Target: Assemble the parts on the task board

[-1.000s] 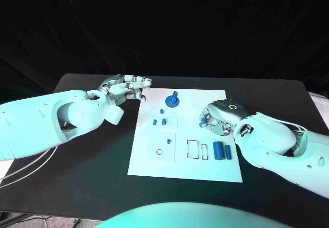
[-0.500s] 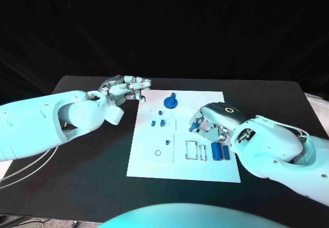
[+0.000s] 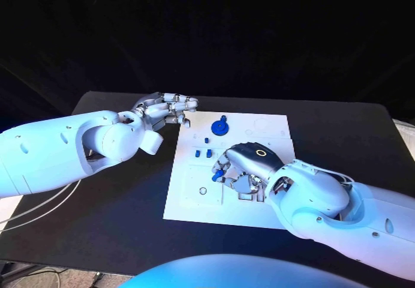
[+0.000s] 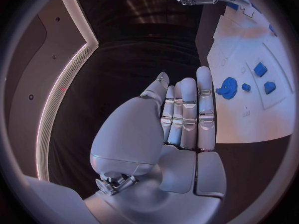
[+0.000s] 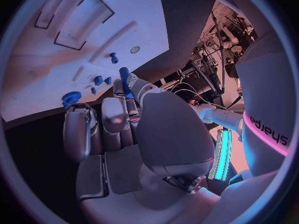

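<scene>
Right hand [image 3: 244, 170] over the middle of the task board [image 3: 268, 129], pinching a small blue part [image 5: 124, 79] between thumb and finger just right of the board's near-left holes; left hand [image 3: 164, 109], fingers together and empty, off the far-left corner, farther away.

the task board [image 3: 268, 129] is a plain white plate with thin dark outlines marking its recesses, lying on a matte black desk [image 3: 346, 138]. a toothed blue gear [image 3: 219, 126] and small blue pegs [image 3: 201, 153] sit on it. the right hand [image 3: 238, 171] is silver with a blue part [image 5: 125, 82] at its fingers. the left hand [image 3: 166, 109] is silver too. both arms are glossy white.
</scene>
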